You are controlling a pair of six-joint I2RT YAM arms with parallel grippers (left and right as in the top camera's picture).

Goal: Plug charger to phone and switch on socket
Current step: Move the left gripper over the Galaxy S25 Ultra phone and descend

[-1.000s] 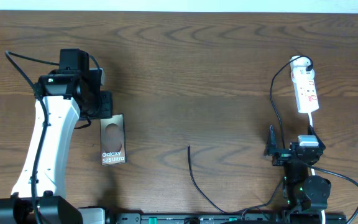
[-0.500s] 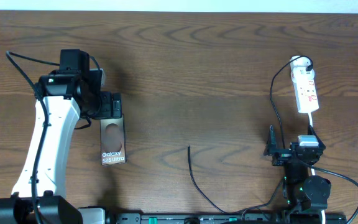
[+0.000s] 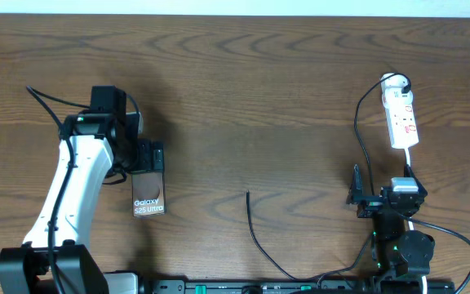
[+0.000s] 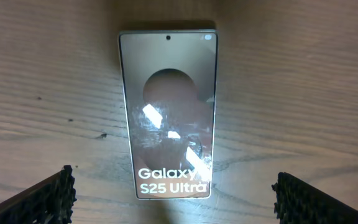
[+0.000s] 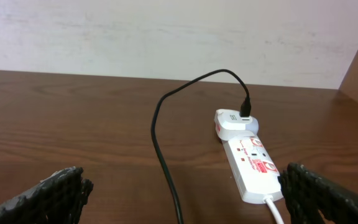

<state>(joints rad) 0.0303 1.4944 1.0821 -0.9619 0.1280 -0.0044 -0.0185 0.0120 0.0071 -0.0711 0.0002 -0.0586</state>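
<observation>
phone lying flat, partly beneath left end effector, jaws spread wide

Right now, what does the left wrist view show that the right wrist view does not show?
Only the left wrist view shows the phone, lying flat and face up, framed by the open left gripper. Only the right wrist view shows the socket, the charger cable plugged into the white plug at its far end, the wall and the open right gripper. Both show the brown wooden table.
</observation>
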